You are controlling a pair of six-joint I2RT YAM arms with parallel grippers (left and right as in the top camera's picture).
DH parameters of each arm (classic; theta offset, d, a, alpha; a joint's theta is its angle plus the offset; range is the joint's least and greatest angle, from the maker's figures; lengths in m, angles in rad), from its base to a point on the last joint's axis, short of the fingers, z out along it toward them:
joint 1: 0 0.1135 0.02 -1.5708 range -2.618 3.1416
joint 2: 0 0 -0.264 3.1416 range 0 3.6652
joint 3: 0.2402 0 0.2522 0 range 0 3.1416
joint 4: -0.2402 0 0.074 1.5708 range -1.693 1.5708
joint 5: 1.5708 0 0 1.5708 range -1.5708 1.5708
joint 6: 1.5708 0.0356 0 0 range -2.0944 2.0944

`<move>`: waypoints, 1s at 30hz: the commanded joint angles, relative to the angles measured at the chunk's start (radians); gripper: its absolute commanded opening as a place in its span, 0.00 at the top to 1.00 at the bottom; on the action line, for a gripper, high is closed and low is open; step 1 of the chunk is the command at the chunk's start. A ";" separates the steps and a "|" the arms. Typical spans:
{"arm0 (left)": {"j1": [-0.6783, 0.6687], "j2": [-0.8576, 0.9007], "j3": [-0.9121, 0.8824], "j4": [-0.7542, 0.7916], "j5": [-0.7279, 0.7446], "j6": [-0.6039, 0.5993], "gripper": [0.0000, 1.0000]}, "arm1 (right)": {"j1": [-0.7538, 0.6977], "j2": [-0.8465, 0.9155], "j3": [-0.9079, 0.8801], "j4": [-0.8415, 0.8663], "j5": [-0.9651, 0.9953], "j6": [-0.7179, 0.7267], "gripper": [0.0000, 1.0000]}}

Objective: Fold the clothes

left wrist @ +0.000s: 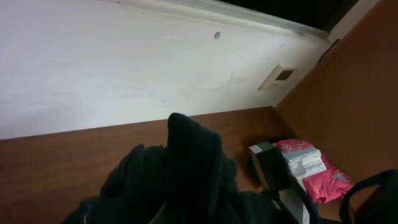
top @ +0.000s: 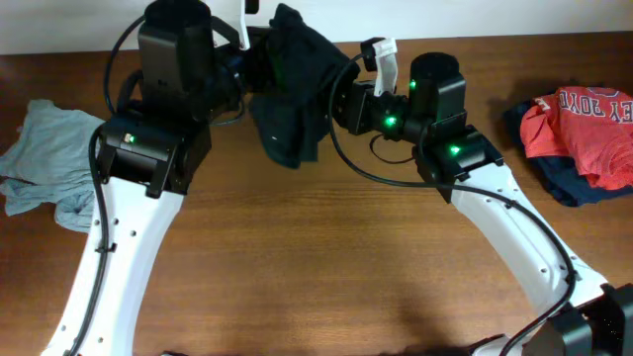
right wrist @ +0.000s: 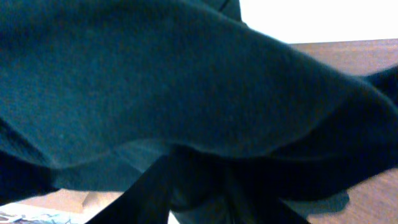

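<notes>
The black T-shirt [top: 289, 94] hangs bunched above the back middle of the table, held up by my left gripper. My left gripper [top: 255, 61] grips its upper left part and my right gripper [top: 341, 99] is closing on its right side. In the left wrist view the black fabric [left wrist: 186, 177] fills the lower frame and hides the fingers. In the right wrist view the shirt [right wrist: 186, 87] covers almost everything, and the dark fingers [right wrist: 199, 193] are closing on the cloth at the bottom. No white mark shows.
A pale grey-blue shirt [top: 49, 163] lies crumpled at the left edge. A red shirt with white lettering [top: 584, 119] lies on a dark blue garment [top: 554, 178] at the right, and also shows in the left wrist view [left wrist: 323, 180]. A white wall [left wrist: 124, 68] backs the table.
</notes>
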State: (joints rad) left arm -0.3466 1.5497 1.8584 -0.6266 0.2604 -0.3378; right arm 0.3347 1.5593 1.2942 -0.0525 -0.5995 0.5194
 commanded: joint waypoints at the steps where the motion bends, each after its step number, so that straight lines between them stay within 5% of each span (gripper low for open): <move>1: 0.000 -0.036 0.022 0.015 0.013 -0.009 0.99 | 0.007 0.007 0.018 -0.021 0.037 0.006 0.85; 2: 0.001 -0.036 0.022 0.020 0.013 -0.009 0.99 | 0.007 0.007 0.018 -0.039 0.046 0.006 0.96; 6: 0.001 -0.036 0.022 0.020 -0.007 -0.005 0.95 | 0.006 0.007 0.018 -0.059 0.063 0.005 0.96; 18: 0.036 -0.028 0.022 -0.135 -0.433 -0.005 0.43 | -0.063 -0.016 0.063 -0.249 0.030 -0.178 0.96; 26: 0.085 0.025 0.022 -0.236 -0.426 -0.005 0.39 | -0.094 -0.016 0.307 -0.708 0.221 -0.517 0.96; 30: 0.085 0.069 0.022 -0.264 -0.296 0.073 0.40 | -0.093 -0.016 0.409 -0.806 0.252 -0.581 0.96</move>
State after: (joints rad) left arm -0.2611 1.5692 1.8618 -0.8761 -0.1303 -0.3336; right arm 0.2428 1.5612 1.6127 -0.8249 -0.4141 0.0689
